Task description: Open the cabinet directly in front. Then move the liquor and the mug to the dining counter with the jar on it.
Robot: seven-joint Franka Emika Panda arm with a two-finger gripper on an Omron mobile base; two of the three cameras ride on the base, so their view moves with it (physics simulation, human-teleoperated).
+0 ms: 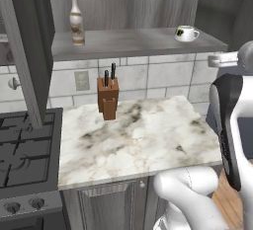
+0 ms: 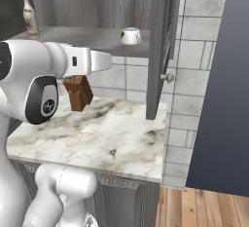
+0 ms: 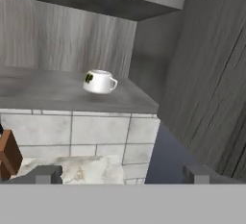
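Observation:
The cabinet (image 1: 133, 42) stands open, its left door (image 1: 24, 51) and right door (image 2: 160, 50) swung out. On its lower shelf the liquor (image 1: 76, 21) stands upright at the left end, also seen as a pale bottle (image 2: 30, 15) in the right base view. The white mug (image 1: 187, 33) sits near the shelf's right end, handle to the right. My gripper (image 3: 124, 175) is open and holds nothing. It hangs below and in front of the mug (image 3: 99, 81), apart from it, beside the open right door (image 3: 211, 83). The dining counter and the jar are out of view.
A brown knife block (image 1: 107, 98) stands at the back of the marble worktop (image 1: 148, 140), under the shelf. A black stove (image 1: 24, 150) adjoins the worktop on the left. A tall dark panel (image 2: 223, 99) rises to the right, above wooden floor (image 2: 204, 206).

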